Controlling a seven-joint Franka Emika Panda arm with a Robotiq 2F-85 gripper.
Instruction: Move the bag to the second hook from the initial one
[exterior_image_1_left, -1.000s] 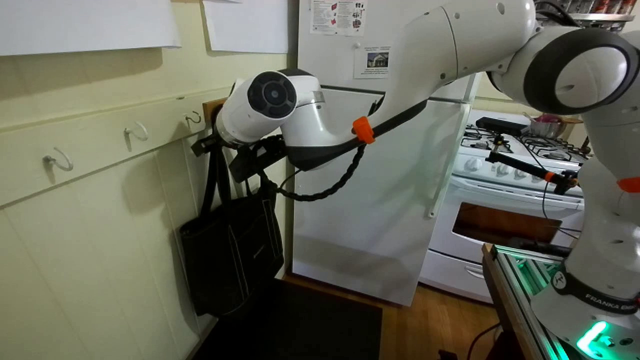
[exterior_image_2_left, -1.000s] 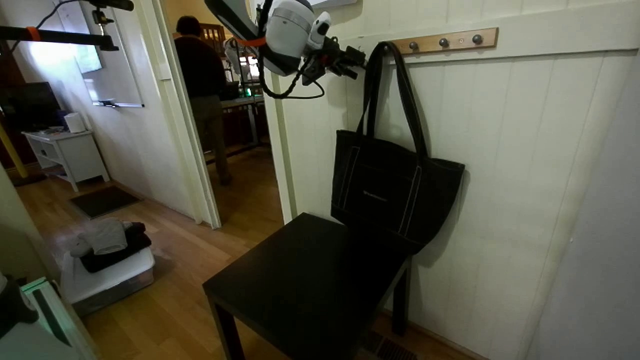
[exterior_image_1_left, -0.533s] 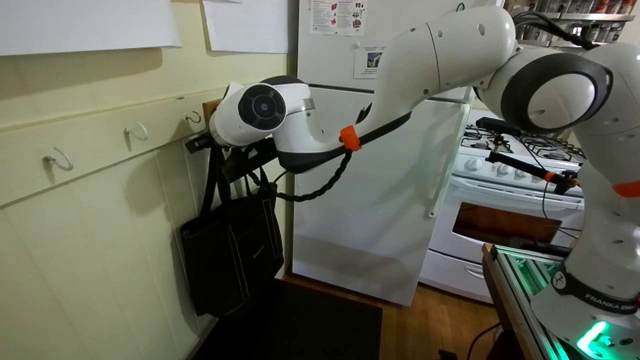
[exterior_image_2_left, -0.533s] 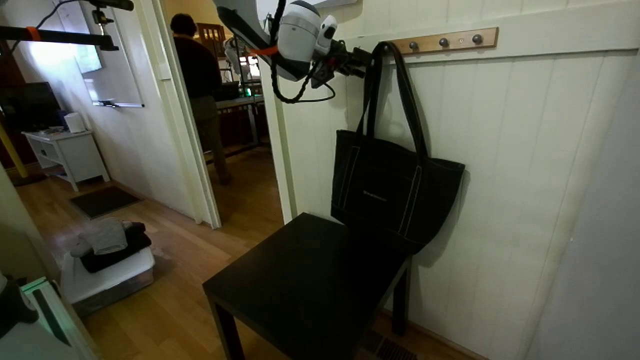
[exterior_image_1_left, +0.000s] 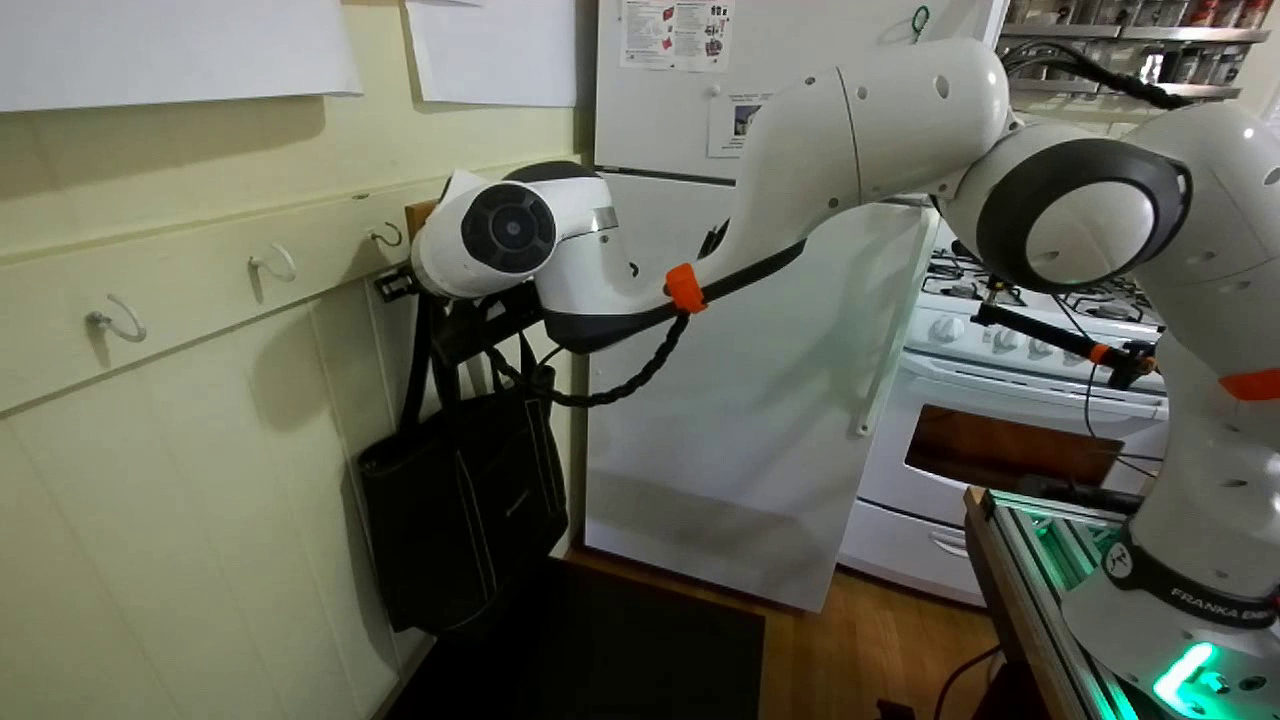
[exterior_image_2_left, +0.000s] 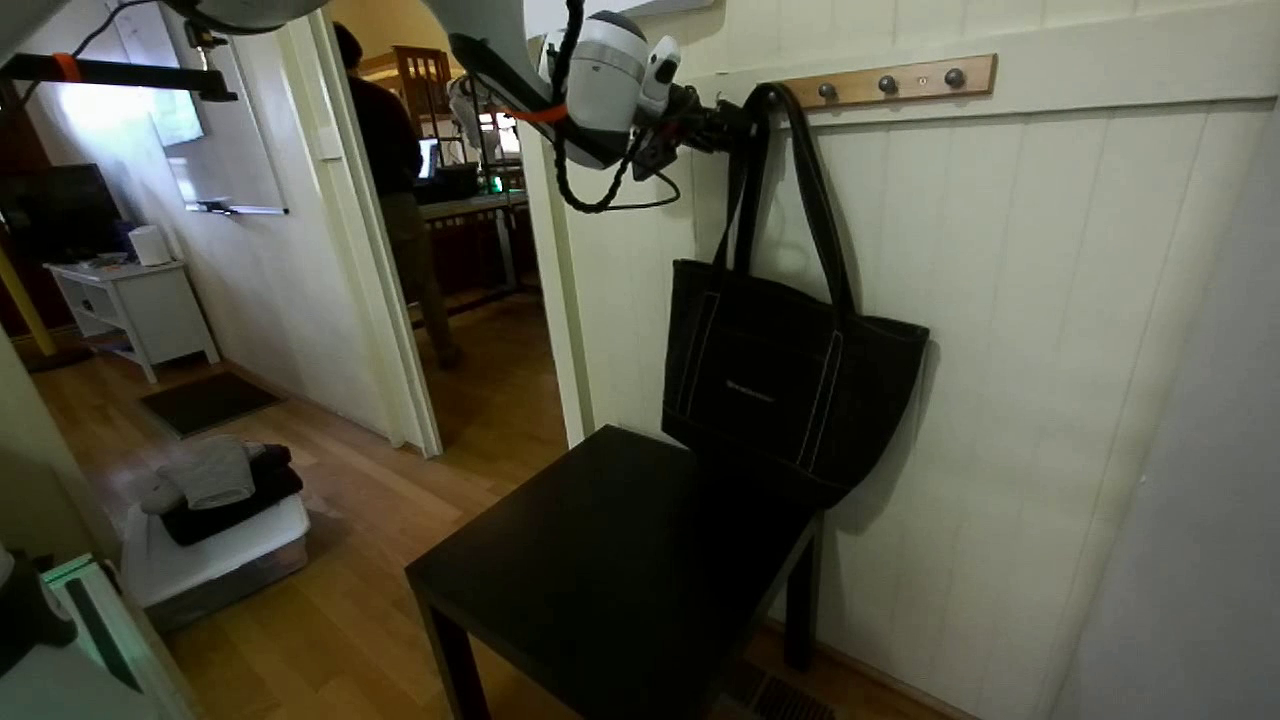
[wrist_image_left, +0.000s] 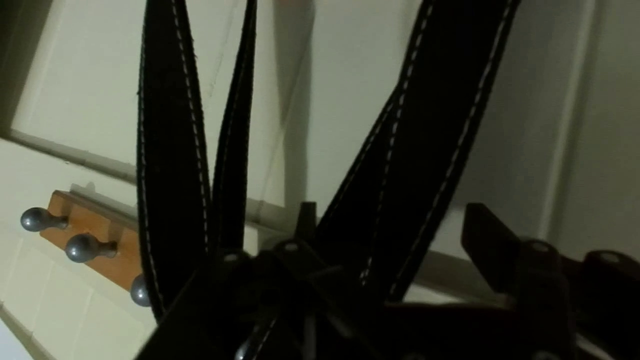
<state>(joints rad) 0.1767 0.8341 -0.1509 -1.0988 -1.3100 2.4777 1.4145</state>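
Top centre of an exterior view is where the gripper sits, right up at the left edge of the handles, with the bag hanging below and to its right off the left end of a wooden rack. Wrist view has the fingers spread well apart, nothing looks pinched, and one strap pair slants from top right to bottom middle, seemingly through the gap. Can't tell how deep tbh. Handles run close to upright, jaws either side of that pair, so I'd guess closing comes next, then lifting

In the way: the other strap pair, left of centre in the wrist view, might get left behind. Whatever the bag hangs on is hidden by the handles. Three knobs stick out to the right and could snag fabric. Black table bottom centre, no idea if the bag touches it. White hooks on the left in an exterior view too, so not sure which counts as second
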